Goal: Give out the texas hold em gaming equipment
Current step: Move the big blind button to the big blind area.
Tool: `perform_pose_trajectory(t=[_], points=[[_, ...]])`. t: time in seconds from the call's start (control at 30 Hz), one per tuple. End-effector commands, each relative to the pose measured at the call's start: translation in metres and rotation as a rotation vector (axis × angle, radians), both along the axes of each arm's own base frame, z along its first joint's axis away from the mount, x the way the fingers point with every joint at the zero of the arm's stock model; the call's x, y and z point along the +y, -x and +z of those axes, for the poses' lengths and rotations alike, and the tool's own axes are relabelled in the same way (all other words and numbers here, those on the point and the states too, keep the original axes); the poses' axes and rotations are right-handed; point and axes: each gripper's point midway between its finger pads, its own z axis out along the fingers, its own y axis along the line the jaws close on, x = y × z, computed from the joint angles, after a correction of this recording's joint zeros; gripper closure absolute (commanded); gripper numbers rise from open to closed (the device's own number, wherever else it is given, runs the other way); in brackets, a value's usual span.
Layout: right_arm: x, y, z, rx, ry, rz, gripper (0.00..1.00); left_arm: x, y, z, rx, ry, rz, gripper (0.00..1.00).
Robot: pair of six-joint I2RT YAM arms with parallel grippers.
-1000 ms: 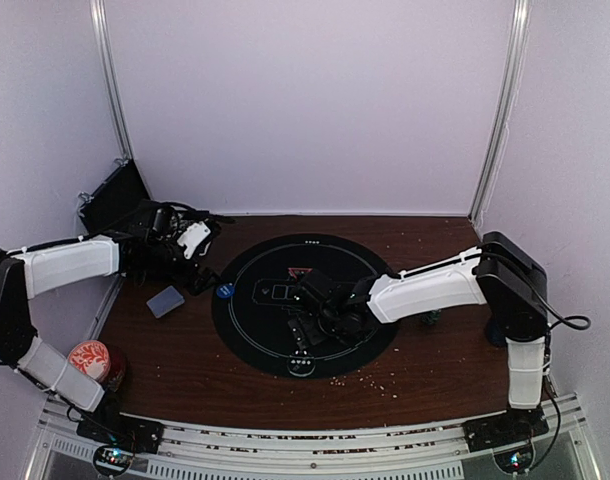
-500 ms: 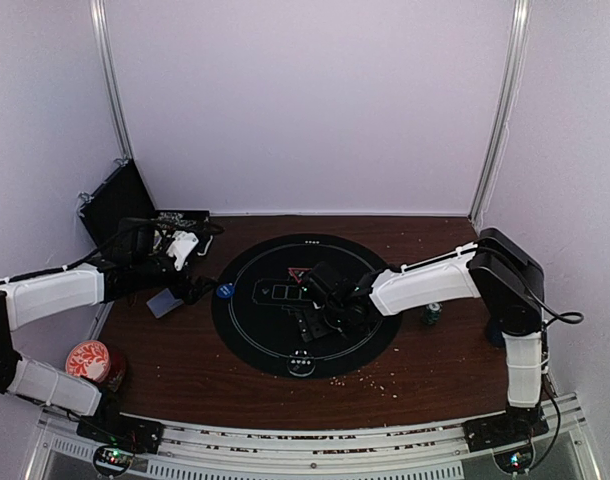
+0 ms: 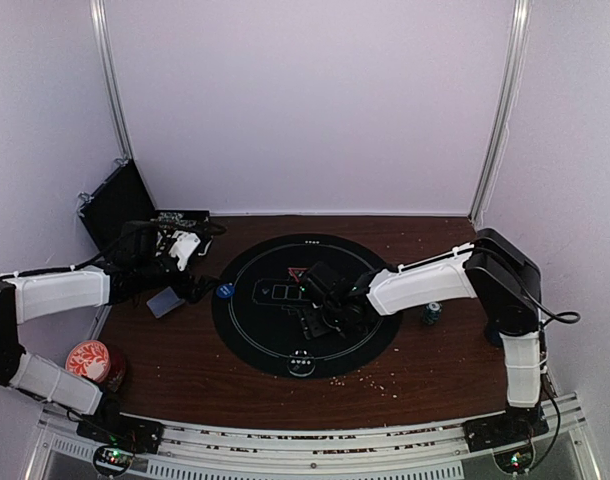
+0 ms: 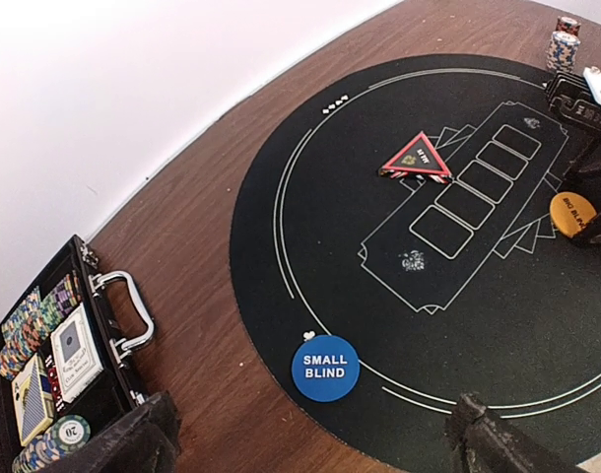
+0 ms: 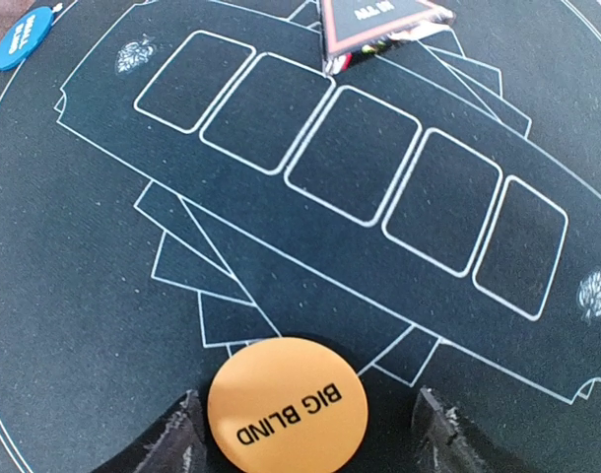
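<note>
The orange BIG BLIND button (image 5: 287,406) lies flat on the black round mat (image 3: 255,330). My right gripper (image 5: 308,439) straddles it, open. Its left finger is close to the button's rim and a gap shows at the right finger (image 5: 446,439). The blue SMALL BLIND button (image 4: 325,368) rests on the mat's left edge. My left gripper (image 4: 315,445) hangs open just short of it, holding nothing. A red triangle marker (image 4: 417,158) lies near the printed card boxes. A grey-blue card deck (image 3: 165,301) lies on the wood under the left arm.
An open black case (image 4: 94,345) with chips and cards sits at the far left. A chip stack (image 3: 431,313) stands right of the mat, and one chip (image 3: 301,364) lies at its near edge. A red-topped can (image 3: 90,360) stands front left.
The right gripper stayed in about the same place over the mat and its jaws are still open around the orange button. The left arm drew back a little from the case, still open.
</note>
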Motion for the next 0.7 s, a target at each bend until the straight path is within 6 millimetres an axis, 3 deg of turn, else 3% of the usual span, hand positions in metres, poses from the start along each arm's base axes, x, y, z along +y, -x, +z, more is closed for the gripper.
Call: perform_pose_trajectory(t=[0.0,0.2,0.37,0.67], points=[[0.003,0.01,-0.033,0.046,0.064,0.055,0.29,0.002,-0.01,0.006,-0.041,0.017,0.028,0.02],[0.012,0.017,-0.033,0.04,0.073,0.088,0.31,0.004,-0.011,0.008,-0.046,0.019,0.033,0.02],[0.014,0.021,-0.037,0.053,0.072,0.094,0.41,0.005,-0.011,0.008,-0.047,0.02,0.037,0.02],[0.015,0.025,-0.032,0.052,0.055,0.096,0.47,0.007,-0.013,0.005,-0.043,0.016,0.045,0.02]])
